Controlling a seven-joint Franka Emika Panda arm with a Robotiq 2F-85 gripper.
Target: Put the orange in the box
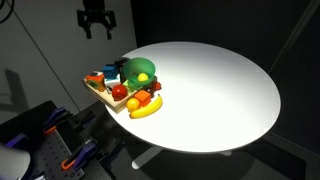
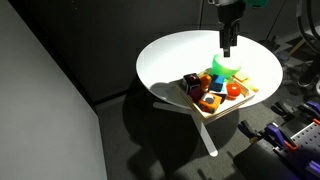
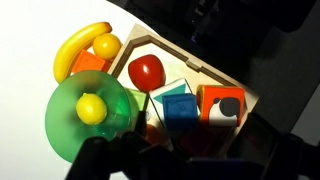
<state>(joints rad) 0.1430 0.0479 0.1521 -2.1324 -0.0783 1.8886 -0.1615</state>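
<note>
the orange (image 3: 106, 45) lies at 11 o'clock in the wrist view, touching the banana (image 3: 78, 48), just outside the box (image 3: 205, 72) rim (so not yet in). the gripper (image 1: 97, 30) hangs above, fingers apart, holding nothing. the box overhangs the table (image 1: 220, 90) edge; open tabletop lies toward 3 o'clock in an exterior view.

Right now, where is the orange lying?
In the wrist view, the orange lies at upper left beside the banana, just outside the wooden box.
</note>
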